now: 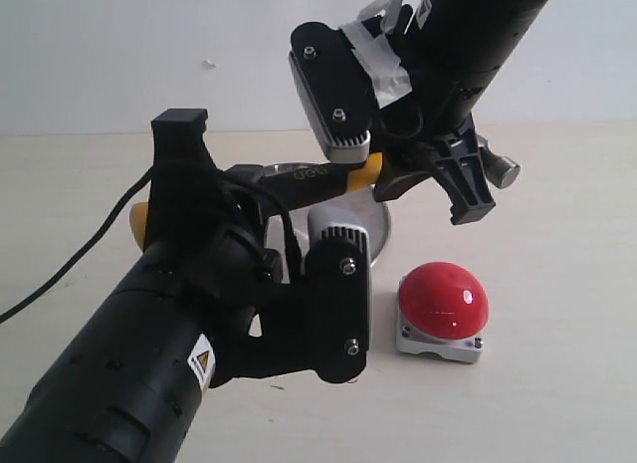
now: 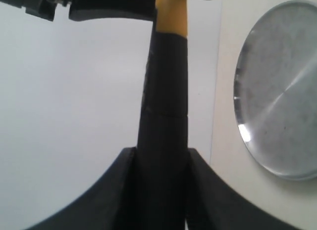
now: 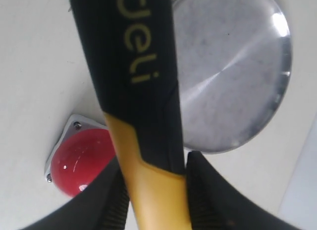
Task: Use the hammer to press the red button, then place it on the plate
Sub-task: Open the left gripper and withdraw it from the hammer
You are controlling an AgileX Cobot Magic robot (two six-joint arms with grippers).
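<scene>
The hammer (image 1: 299, 179) hangs level above the table, its dark head (image 1: 498, 169) to the right and its yellow end (image 1: 139, 219) to the left. My left gripper (image 1: 189, 189) is shut on the black handle (image 2: 166, 91) near the yellow end, with a jaw pressed to each side (image 2: 162, 158). My right gripper (image 1: 438, 174) is shut on the handle's yellow neck (image 3: 133, 67) close to the head, fingers against both sides (image 3: 153, 165). The red button (image 1: 443, 296) sits on the table below and to the right (image 3: 81, 161). The plate (image 1: 381, 222) lies under the hammer, mostly hidden.
The silver plate shows partly in the wrist views (image 2: 282, 96) (image 3: 228, 76). A black cable (image 1: 70, 264) trails off the left arm across the table. A white wall (image 1: 149, 55) stands behind the table.
</scene>
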